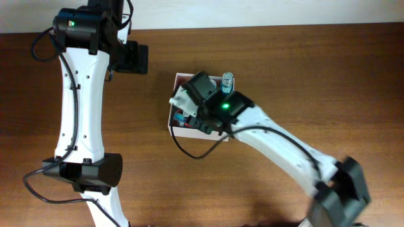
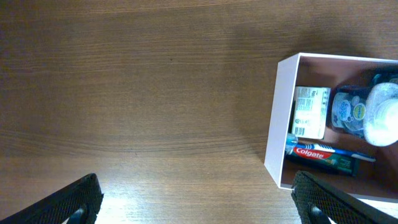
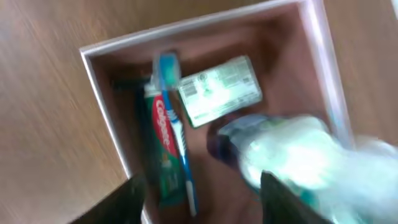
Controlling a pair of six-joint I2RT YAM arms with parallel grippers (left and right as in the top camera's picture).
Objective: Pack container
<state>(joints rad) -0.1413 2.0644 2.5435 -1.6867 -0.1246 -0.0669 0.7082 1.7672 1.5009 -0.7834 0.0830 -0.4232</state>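
The container (image 2: 277,118) sits in the middle of the surface (image 2: 124,93), with toothpaste (image 2: 320,154), carton (image 2: 310,112) and two bottles inside; right tool (image 3: 205,202) hovers above, spread, empty; left tool (image 2: 196,202) spread beside it; best lift the right straight up, clearing the bottles' caps so nothing tips.

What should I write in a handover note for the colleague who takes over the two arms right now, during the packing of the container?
Left gripper: open, empty, over the table beside the container.
Right gripper: above the container, fingers apart, apparently holding nothing; this view is blurred.
In the container: toothpaste, toothbrush and green-and-white carton lying flat, two bottles standing.
Done: these five things are packed.
Left: lift the right arm clear of the container. I cannot tell whether more things wait out of view.
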